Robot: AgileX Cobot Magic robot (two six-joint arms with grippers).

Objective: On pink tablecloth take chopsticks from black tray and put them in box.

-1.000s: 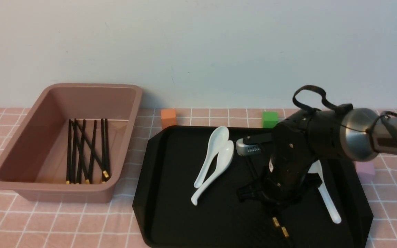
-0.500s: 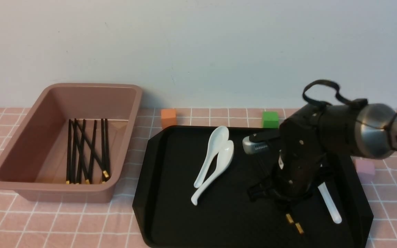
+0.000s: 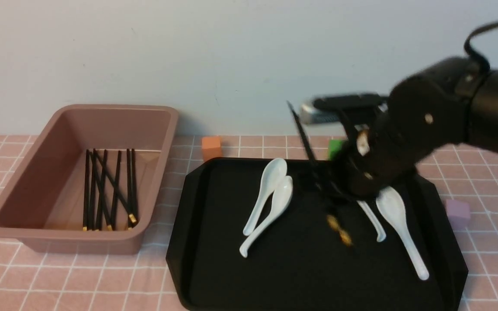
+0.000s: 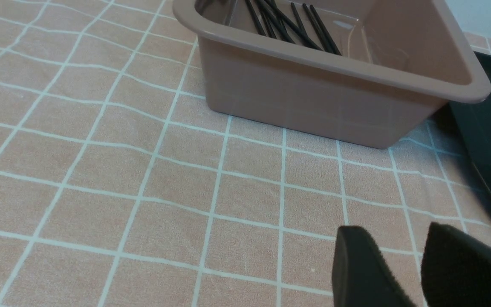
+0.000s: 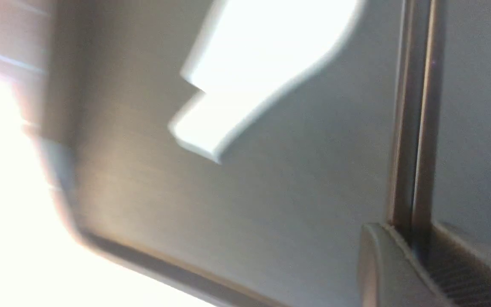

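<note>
The pink tablecloth (image 3: 59, 276) carries the box (image 3: 167, 129) on the left and the black tray (image 3: 231, 268) in the middle. My right gripper (image 3: 333, 185) hangs blurred above the tray, shut on a pair of black chopsticks (image 3: 307, 147) that slant upward, gold bands low. In the right wrist view the chopsticks (image 5: 414, 128) run straight out from the shut gripper (image 5: 416, 232) over the tray (image 5: 271, 213). Several more chopsticks (image 3: 106, 190) lie in the box (image 4: 335, 64). My left gripper (image 4: 392, 238) hovers open and empty over the cloth (image 4: 100, 170) near the box.
Two white spoons (image 3: 270, 203) lie side by side mid-tray, and two more (image 3: 398, 216) lie at its right. An orange cube (image 3: 211, 147) and a green cube (image 3: 334, 149) sit behind the tray, and a pale purple cube (image 3: 457, 214) sits at its right. A wall stands close behind.
My right arm has risen off the tray and swung a little left, lifting the chopsticks clear. The two spoons under it have come into view.
</note>
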